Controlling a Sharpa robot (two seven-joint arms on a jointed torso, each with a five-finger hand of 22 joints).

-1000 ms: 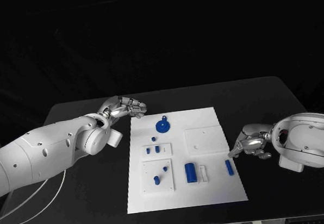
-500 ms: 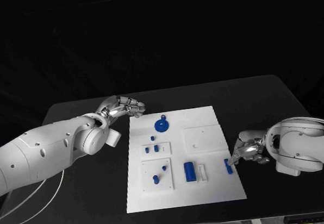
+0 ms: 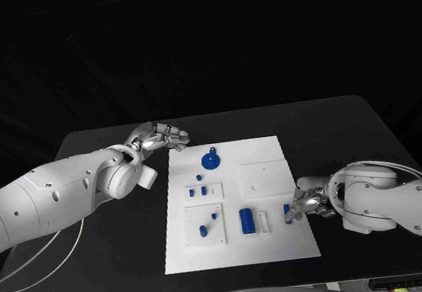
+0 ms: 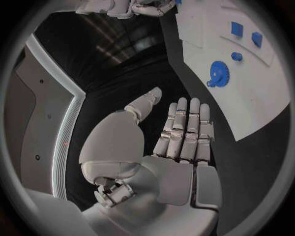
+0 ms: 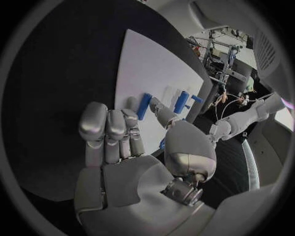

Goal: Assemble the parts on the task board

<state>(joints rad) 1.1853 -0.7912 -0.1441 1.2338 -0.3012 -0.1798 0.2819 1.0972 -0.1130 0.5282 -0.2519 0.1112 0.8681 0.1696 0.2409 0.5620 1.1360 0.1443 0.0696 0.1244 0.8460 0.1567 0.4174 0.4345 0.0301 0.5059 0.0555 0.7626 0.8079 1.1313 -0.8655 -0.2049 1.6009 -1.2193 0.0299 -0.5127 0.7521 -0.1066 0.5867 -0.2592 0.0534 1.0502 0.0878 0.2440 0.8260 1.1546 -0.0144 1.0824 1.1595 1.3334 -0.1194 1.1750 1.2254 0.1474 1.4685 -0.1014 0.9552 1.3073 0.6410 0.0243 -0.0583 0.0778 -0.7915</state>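
Note:
The white task board (image 3: 273, 242) lies mid-table. On it are a blue gear-shaped part (image 3: 211, 162), a thick blue cylinder (image 3: 247, 221) and small blue parts (image 3: 202, 189). My right hand (image 3: 308, 203) is at the board's right edge over a slim blue peg (image 3: 286, 210). In the right wrist view the peg (image 5: 144, 106) lies on the board (image 5: 141, 64) between the fingertips (image 5: 131, 104) and the thumb; I cannot tell whether they pinch it. My left hand (image 3: 158, 136) hovers off the board's far left corner, fingers (image 4: 184, 128) straight and holding nothing, with the gear (image 4: 219, 73) to their right.
Two raised white plates (image 3: 205, 225) on the board's left half carry small blue parts. A white square plate (image 3: 266, 179) sits right of centre. A small white block (image 3: 264, 222) lies beside the cylinder. A white cable (image 3: 40, 269) hangs at the table's left edge.
My right hand has moved left onto the board's right edge and now covers part of the slim peg. My left hand has stayed in place.

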